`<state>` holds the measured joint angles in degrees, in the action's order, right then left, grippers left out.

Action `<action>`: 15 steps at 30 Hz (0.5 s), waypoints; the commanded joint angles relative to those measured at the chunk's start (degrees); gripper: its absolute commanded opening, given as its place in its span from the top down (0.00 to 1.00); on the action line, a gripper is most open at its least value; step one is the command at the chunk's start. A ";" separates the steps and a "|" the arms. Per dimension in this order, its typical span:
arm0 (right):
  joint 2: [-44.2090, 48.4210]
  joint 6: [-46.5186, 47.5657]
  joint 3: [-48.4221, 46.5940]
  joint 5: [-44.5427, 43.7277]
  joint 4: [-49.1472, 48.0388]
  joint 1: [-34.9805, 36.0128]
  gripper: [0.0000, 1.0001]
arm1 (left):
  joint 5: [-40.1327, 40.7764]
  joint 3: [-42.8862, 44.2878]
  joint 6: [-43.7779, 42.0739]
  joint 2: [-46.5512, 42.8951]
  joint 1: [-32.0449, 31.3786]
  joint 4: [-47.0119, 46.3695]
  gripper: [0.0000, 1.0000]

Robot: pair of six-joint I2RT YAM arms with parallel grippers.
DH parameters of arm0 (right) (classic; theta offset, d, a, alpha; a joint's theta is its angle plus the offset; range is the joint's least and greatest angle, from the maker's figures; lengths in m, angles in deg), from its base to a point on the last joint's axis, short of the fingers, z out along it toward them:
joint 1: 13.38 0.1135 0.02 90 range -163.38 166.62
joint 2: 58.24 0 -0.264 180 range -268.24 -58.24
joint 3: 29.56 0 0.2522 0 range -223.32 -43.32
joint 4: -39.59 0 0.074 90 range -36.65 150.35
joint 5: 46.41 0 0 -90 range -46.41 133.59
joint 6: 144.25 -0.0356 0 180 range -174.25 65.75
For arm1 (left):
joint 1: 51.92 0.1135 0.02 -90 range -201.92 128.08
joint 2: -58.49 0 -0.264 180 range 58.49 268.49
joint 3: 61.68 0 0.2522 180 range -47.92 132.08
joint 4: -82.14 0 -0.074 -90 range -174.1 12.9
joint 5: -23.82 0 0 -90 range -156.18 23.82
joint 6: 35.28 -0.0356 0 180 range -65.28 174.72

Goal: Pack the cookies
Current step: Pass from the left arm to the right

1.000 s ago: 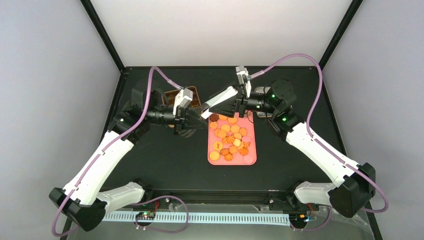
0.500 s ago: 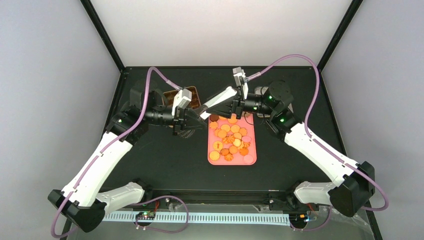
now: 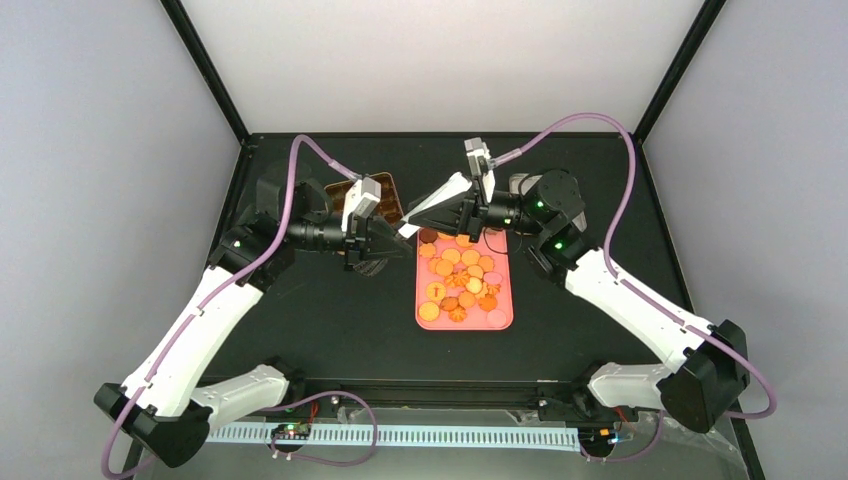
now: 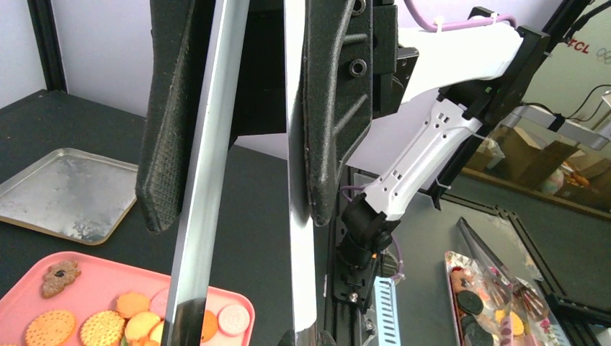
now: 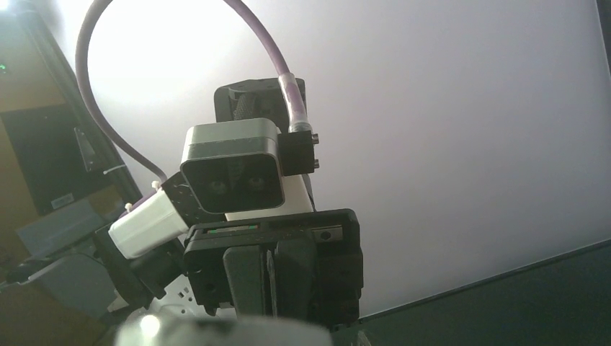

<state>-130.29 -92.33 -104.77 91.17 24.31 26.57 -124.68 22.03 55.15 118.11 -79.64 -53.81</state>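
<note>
Holding the metal tongs [image 4: 202, 216] between the two black fingers [image 4: 169, 144] of the right gripper [image 4: 241, 213], one along each shiny arm, up in the air over the far end of the pink tray [image 3: 500, 318]. Lying flat in that tray on the black table [image 3: 330, 310], many small cookies [image 3: 462, 275], mostly round and orange, a few pink or brown. Sitting behind the left gripper, partly hidden, a brown tin [image 3: 340, 190]. Pointing toward the left one from close by, over the tray's far end, the right gripper [image 3: 420, 218].
</note>
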 commanded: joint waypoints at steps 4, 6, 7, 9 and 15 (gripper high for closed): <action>3.38 -0.05 3.90 0.28 -1.97 1.80 0.68 | -0.24 2.66 -1.19 0.52 0.92 1.14 0.95; 4.58 1.86 4.52 -1.94 1.16 1.80 0.69 | 0.33 5.40 -3.58 1.26 0.96 4.76 0.78; 5.07 3.19 4.70 -3.28 3.29 1.80 0.71 | 0.79 6.70 -5.48 1.60 1.09 7.25 0.73; 6.09 6.63 4.75 -6.30 7.62 1.78 0.72 | 2.78 9.35 -8.75 2.09 1.52 12.63 0.65; 9.92 14.93 5.00 -14.46 18.97 1.68 0.74 | 5.60 16.09 -18.78 4.95 6.96 27.21 0.48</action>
<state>-123.67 -84.60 -99.78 83.39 35.85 28.05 -122.15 33.09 45.05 120.82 -76.12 -39.28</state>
